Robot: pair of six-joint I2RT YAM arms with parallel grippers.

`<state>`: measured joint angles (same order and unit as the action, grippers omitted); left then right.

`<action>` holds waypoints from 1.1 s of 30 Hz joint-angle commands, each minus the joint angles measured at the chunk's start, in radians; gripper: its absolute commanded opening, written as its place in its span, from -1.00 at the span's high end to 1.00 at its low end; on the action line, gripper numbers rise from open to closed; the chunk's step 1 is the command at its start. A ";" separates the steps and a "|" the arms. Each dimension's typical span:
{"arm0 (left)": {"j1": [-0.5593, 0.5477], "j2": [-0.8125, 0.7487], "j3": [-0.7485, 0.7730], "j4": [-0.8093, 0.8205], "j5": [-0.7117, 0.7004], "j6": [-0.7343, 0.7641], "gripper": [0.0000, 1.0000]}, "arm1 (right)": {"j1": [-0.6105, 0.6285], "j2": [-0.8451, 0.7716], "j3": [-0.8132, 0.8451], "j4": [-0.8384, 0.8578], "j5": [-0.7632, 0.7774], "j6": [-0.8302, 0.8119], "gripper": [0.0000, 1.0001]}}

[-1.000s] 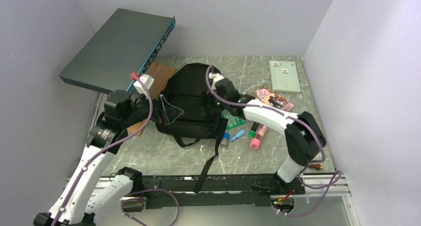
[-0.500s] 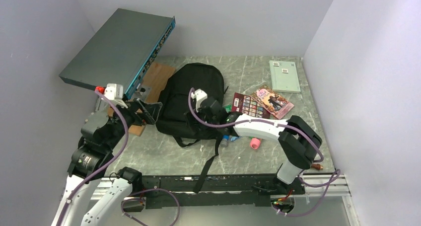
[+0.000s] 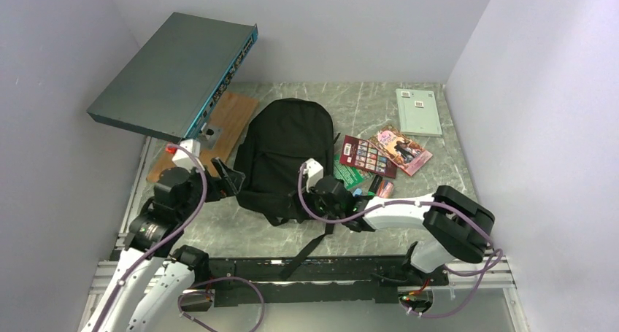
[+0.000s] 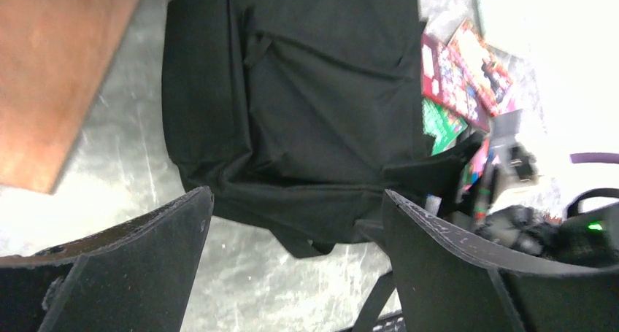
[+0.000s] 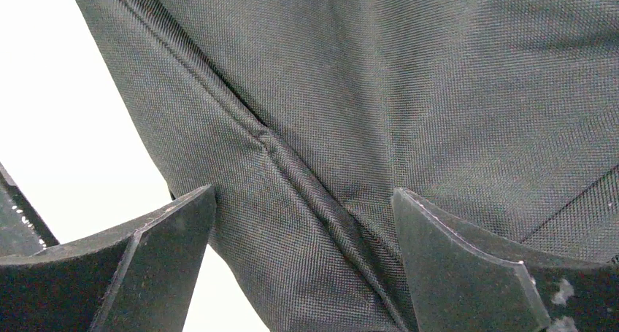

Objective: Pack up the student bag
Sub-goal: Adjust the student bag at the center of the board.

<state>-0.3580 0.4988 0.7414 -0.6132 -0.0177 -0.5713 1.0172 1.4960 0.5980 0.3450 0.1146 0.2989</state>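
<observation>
The student bag point(image 3: 288, 149) is a large black backpack lying flat in the middle of the table, front pocket up, with one strap point(image 3: 310, 244) trailing over the near edge. My left gripper point(image 3: 232, 179) hovers open just left of the bag's near left corner. In the left wrist view the bag point(image 4: 306, 91) lies beyond that gripper point(image 4: 295, 201), with nothing between the jaws. My right gripper point(image 3: 315, 199) is at the bag's near right corner. In the right wrist view it point(image 5: 303, 197) stands open, the jaws astride a seam of the black fabric point(image 5: 379, 91).
Two picture books point(image 3: 368, 155) point(image 3: 400, 146), a green booklet point(image 3: 350, 175) and markers point(image 3: 376, 186) lie right of the bag. A pale green box point(image 3: 418, 112) sits at the back right. A tilted network switch point(image 3: 175, 69) and a wooden board point(image 3: 219, 124) stand at the left.
The right arm has swung back toward the near edge. The right gripper came down from the bag's top to its near right corner. The bag now lies flatter and straighter.
</observation>
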 commanded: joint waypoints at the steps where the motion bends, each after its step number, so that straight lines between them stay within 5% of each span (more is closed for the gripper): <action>1: -0.002 0.031 -0.142 0.110 0.100 -0.169 -0.79 | 0.000 -0.044 -0.101 -0.040 0.018 0.100 -0.89; 8: -0.002 0.139 -0.297 0.325 0.096 -0.218 -0.94 | 0.000 -0.217 -0.173 -0.080 -0.003 0.113 -0.90; 15: -0.001 0.366 -0.312 0.465 0.142 -0.198 -0.74 | 0.000 -0.324 -0.100 -0.140 0.008 0.159 -0.91; 17: -0.002 0.387 -0.347 0.507 0.153 -0.211 -0.56 | -0.001 -0.304 -0.050 -0.151 0.062 0.208 -0.91; 21: -0.002 0.409 -0.412 0.541 0.161 -0.239 0.19 | -0.006 -0.164 0.128 -0.189 0.178 0.265 -0.81; 26: -0.001 0.400 -0.455 0.577 0.188 -0.258 0.52 | -0.011 0.070 0.421 -0.332 0.222 0.322 -0.71; 29: -0.001 0.382 -0.476 0.577 0.173 -0.265 1.00 | -0.042 0.195 0.497 -0.295 0.131 0.391 -0.23; 33: -0.001 0.359 -0.501 0.597 0.199 -0.261 1.00 | -0.084 0.335 0.610 -0.284 0.000 0.444 -0.04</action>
<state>-0.3580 0.8803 0.2695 -0.0216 0.1555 -0.8322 0.9730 1.7325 1.1221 0.0742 0.2241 0.6579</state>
